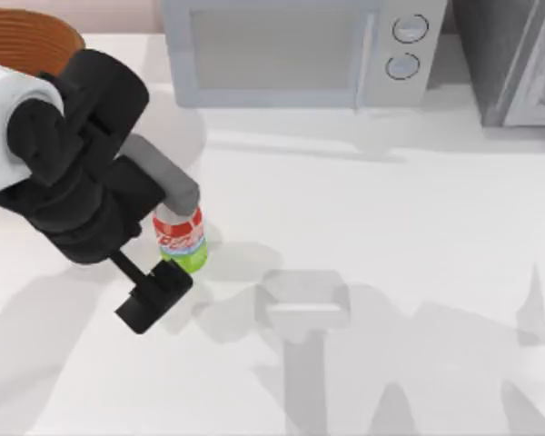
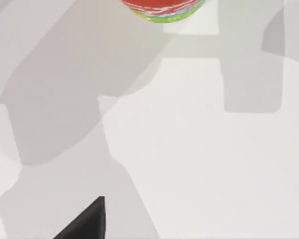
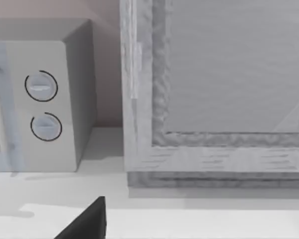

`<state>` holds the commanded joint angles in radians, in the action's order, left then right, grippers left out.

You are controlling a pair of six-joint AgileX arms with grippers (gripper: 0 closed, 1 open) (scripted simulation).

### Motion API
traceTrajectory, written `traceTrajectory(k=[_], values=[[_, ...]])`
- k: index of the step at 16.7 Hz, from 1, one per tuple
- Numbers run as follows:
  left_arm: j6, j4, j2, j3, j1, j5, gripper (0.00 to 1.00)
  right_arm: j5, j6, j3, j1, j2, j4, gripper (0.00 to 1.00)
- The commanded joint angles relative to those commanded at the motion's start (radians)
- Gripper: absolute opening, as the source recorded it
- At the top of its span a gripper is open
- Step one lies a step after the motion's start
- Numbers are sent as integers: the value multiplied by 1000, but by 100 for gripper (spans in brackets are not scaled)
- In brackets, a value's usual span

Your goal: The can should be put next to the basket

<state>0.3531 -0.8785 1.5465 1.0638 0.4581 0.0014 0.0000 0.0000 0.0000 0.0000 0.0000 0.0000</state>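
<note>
The smooth cylindrical can (image 1: 182,238), red band over green base, stands upright, long axis vertical, on the plain white bench (image 1: 391,227), next to the left claw (image 1: 173,238). The ribbed wicker basket (image 1: 27,41) sits at ten o'clock, against the bench's far-left edge. Bare bench spreads toward three o'clock.

— What sort of place are you looking at?

— A kitchen-like counter, rendered rather than real. You have a white tabletop (image 1: 391,236) with a microwave (image 1: 300,50) at the back, its two round dials (image 3: 42,107) beside the door.

— Anything else?

— To the microwave's right stands a grey framed appliance (image 3: 214,94); you cannot tell what it is. A wicker basket (image 1: 27,41) sits at the far left corner.
</note>
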Motion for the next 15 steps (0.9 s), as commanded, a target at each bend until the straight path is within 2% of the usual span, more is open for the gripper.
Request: traceTrajectory(k=[5, 9, 12, 15], values=[[29, -227, 314, 346, 36, 2, 100, 0, 0, 0, 0, 0, 0, 100], [22, -344, 466, 573, 25, 2, 100, 0, 0, 0, 0, 0, 0, 100], [10, -392, 519, 687, 9, 2, 100, 0, 0, 0, 0, 0, 0, 100], [3, -408, 533, 730, -1, 2, 100, 0, 0, 0, 0, 0, 0, 100]])
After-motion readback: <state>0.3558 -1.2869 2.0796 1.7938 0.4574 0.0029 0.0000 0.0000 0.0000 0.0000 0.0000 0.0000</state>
